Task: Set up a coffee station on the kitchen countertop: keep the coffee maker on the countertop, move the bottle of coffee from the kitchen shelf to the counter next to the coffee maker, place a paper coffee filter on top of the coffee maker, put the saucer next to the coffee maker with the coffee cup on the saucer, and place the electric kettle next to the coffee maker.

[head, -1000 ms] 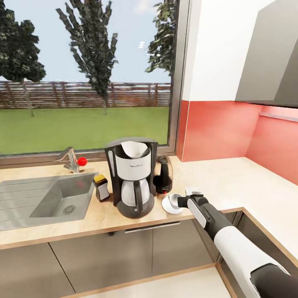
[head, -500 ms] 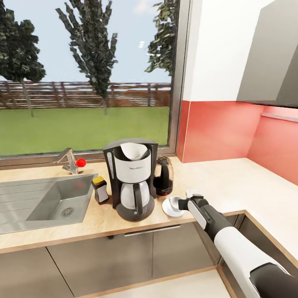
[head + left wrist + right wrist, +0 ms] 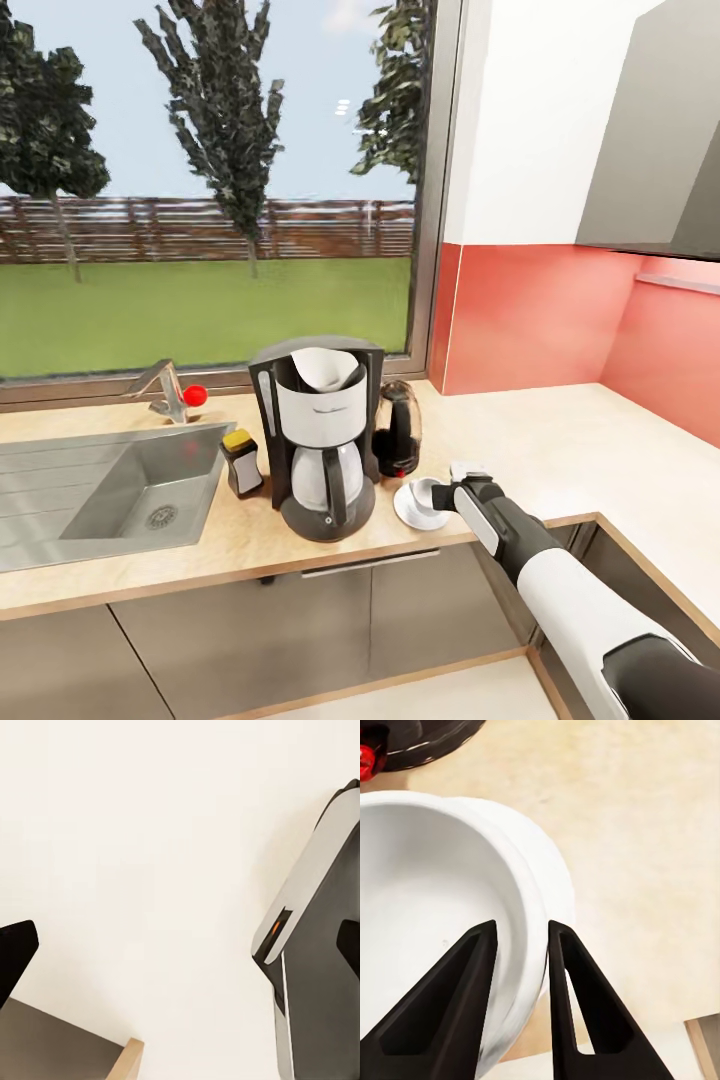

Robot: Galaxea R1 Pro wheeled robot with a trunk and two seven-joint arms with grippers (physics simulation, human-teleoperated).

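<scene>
countertop [image 3: 560, 450] scene unchanged, view shifted

The surface [image 3: 560, 450] lay bare to the right of the coffee cup [image 3: 424, 492], open to the far red wall. To the left, the electric kettle [image 3: 398, 428], coffee maker [image 3: 320, 440] and bottle of coffee [image 3: 241, 462] stood close in a row, leaving narrow gaps. The sink [image 3: 130, 490] opened farther left.
</scene>
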